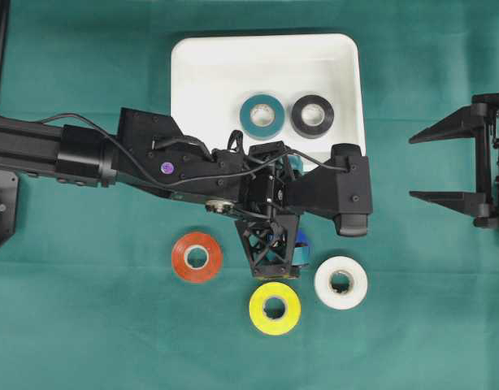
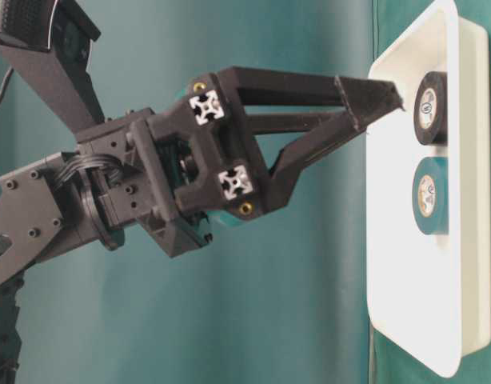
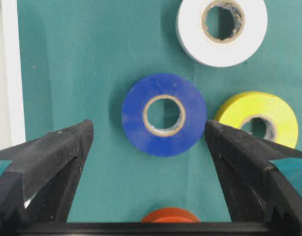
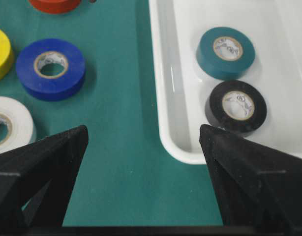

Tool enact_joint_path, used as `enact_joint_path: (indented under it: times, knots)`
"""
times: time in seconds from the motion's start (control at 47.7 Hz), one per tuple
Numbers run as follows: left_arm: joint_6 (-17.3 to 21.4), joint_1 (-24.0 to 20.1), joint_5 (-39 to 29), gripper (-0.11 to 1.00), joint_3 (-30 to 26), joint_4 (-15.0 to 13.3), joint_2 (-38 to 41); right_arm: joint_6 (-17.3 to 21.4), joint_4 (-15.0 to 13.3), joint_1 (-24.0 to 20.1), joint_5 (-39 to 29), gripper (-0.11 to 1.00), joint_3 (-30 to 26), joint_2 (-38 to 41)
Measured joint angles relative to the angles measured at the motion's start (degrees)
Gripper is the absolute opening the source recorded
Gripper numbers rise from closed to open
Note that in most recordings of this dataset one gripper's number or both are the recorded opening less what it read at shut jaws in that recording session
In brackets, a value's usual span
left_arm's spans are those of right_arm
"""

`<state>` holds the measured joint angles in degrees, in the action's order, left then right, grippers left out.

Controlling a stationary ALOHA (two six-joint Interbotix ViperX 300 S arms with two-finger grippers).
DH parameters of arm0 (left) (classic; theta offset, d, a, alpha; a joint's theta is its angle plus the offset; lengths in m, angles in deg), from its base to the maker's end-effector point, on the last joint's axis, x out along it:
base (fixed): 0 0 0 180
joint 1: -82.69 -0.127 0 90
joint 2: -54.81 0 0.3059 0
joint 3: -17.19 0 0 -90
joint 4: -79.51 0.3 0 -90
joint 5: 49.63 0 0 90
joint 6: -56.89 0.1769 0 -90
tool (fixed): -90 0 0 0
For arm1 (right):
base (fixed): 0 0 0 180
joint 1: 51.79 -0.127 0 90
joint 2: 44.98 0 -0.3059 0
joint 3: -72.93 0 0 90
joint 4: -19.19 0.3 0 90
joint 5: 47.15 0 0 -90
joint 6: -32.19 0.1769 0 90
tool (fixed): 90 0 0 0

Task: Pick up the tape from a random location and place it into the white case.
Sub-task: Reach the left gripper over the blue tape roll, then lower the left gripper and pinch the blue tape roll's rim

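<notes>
I have the left gripper [image 3: 148,132] positioned over the blue tape roll [image 3: 164,114], with its fingers [image 3: 60,147] released and spread wide, one on each side of the roll and neither touching it. From the left wrist view the roll sits centred in the gap, lying flat on the green worktop [image 1: 87,325]. I judge this alignment is deliberate: with the roll flat, straddling its outer wall is the only secure hold.

The blue roll lies near the middle of the worktop, just outside the long edge of the white case [image 1: 201,73] that faces the loose rolls. The case sits toward the far edge of the worktop. It already holds a teal roll [image 1: 262,115] and a black roll [image 1: 312,115], side by side and flat, which I read as earlier deliveries.

Other loose rolls lie toward the near edge: a white roll [image 1: 340,282], a yellow roll [image 1: 275,308] and an orange roll [image 1: 197,257]. The yellow roll is close to one finger, so I would descend straight down to avoid nudging it.

The right gripper [image 1: 444,166] waits near the right edge of the worktop, fingers released and holding nothing, clear of the left arm's working area.

Step in hand: approach complete, grasp not yet made.
</notes>
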<state>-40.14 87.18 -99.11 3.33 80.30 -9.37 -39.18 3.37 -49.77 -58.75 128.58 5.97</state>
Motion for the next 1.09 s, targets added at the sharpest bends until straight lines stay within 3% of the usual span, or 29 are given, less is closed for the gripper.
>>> enact_joint_path:
  times: [0.419,0.776,1.09]
  knots:
    - [0.00,0.00,1.14,0.99,0.97,0.00,0.09,0.00,0.00,0.09,-0.26,0.89,-0.26,0.09]
    - [-0.09,-0.79,9.40,0.99,6.33,0.09,0.44,0.00,0.00,0.09,-0.26,0.89,-0.26,0.44]
    - [0.00,-0.79,12.39,0.99,7.03,0.09,6.15,0.00,-0.18,0.00,-0.18,0.89,-0.35,1.23]
